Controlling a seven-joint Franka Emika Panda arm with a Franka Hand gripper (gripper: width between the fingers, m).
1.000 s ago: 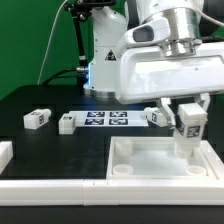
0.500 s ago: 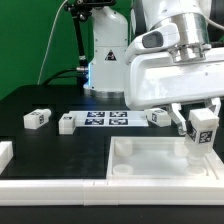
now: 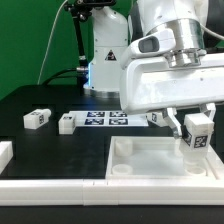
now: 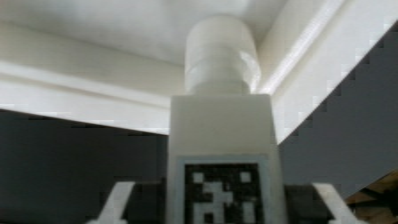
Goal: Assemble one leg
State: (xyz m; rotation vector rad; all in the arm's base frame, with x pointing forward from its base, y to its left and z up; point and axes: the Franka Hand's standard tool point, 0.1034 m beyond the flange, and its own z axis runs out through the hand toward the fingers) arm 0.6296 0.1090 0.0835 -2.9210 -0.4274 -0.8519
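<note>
My gripper [image 3: 196, 118] is shut on a leg [image 3: 197, 128], a small white block with a black-and-white tag, held upright. The leg's round lower end [image 3: 191, 156] is at the corner on the exterior view's right of the large white tray-like piece [image 3: 150, 168]; I cannot tell whether they touch. In the wrist view the leg [image 4: 222, 120] runs down from between my gripper [image 4: 222, 205] fingers [image 4: 121, 200] toward the white tray wall [image 4: 107, 60]. Three more legs lie on the black table [image 3: 36, 118], [image 3: 66, 123], [image 3: 155, 118].
The marker board [image 3: 105, 119] lies between the loose legs behind the tray. Another white part [image 3: 5, 152] sits at the exterior view's left edge. The robot's base [image 3: 100, 60] stands at the back with a green screen behind.
My gripper has moved toward the exterior view's right with the leg, carrying it to the tray's corner on that side.
</note>
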